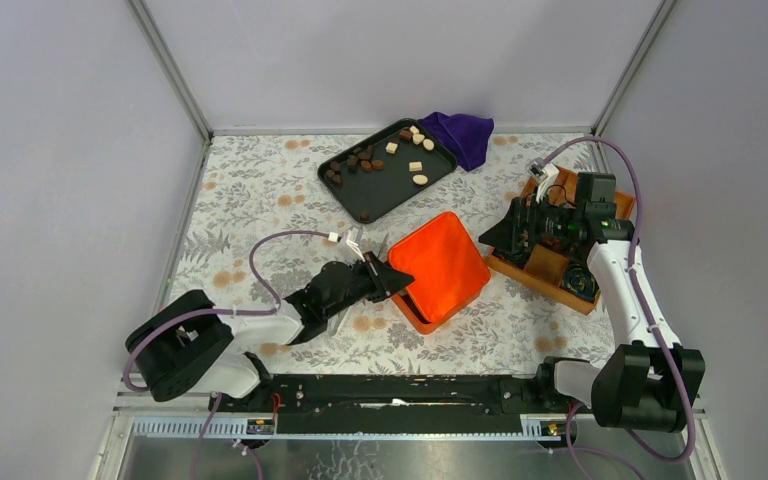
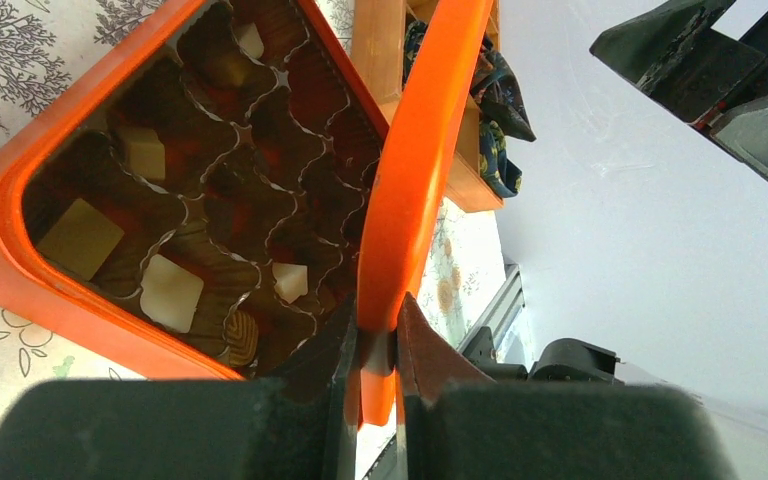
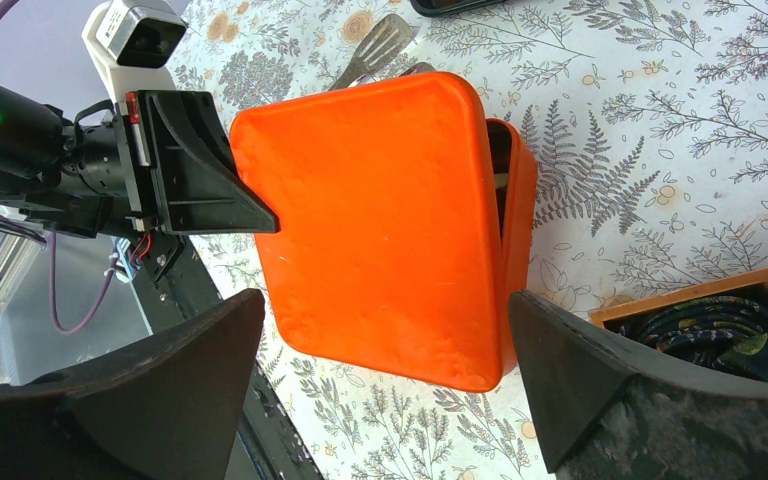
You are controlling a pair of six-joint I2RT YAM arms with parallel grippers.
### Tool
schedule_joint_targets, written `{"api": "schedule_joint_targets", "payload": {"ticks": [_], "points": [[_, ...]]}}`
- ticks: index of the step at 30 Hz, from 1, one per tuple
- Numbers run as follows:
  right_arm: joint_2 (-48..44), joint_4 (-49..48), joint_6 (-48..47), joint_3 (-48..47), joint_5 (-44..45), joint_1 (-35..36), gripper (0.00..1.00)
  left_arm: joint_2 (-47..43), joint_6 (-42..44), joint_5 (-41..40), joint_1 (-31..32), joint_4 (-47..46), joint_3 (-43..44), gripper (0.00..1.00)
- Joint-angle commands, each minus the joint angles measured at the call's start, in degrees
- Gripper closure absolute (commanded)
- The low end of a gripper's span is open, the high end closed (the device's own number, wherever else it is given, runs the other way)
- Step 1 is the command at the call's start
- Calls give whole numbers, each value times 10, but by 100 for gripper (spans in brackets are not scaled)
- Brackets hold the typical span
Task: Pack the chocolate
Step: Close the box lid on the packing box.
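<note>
Chocolate pieces (image 1: 415, 166), dark, mid brown and cream, lie scattered on a black tray (image 1: 395, 192) near the middle of the table's far edge. A purple cloth (image 1: 460, 135) is bunched just beside the tray, toward the far right corner. More pieces sit inside the orange box (image 2: 10, 260) around the middle of the table, each in a brown crinkled paper cup; several cups hold cream squares (image 2: 171, 293).

The orange lid (image 1: 442, 265) stands tilted over the box, raised on the side toward the left edge, so the cups show underneath. The left gripper (image 2: 378, 350) is pinching that raised rim, fingers pressed on either face of it.

The right gripper (image 1: 503, 238) hangs over a wooden box (image 1: 550, 270) at the right edge, its fingers spread wide and touching nothing, pointed toward the lid. Something dark and patterned lies in the wooden box.
</note>
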State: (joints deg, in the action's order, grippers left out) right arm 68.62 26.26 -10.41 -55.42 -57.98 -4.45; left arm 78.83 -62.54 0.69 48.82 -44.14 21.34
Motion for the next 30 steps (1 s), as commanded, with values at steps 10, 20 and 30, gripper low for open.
{"api": "schedule_joint_targets", "payload": {"ticks": [10, 20, 30], "points": [[1, -10, 1, -1, -10, 1, 0, -28, 4, -52, 10, 52, 13, 100], [6, -7, 0, -2, -6, 1, 0, -52, -4, -65, 9, 78, -5, 100], [19, -4, -9, 2, 7, 1, 0, -74, -28, -80, 8, 72, -43, 100]]}}
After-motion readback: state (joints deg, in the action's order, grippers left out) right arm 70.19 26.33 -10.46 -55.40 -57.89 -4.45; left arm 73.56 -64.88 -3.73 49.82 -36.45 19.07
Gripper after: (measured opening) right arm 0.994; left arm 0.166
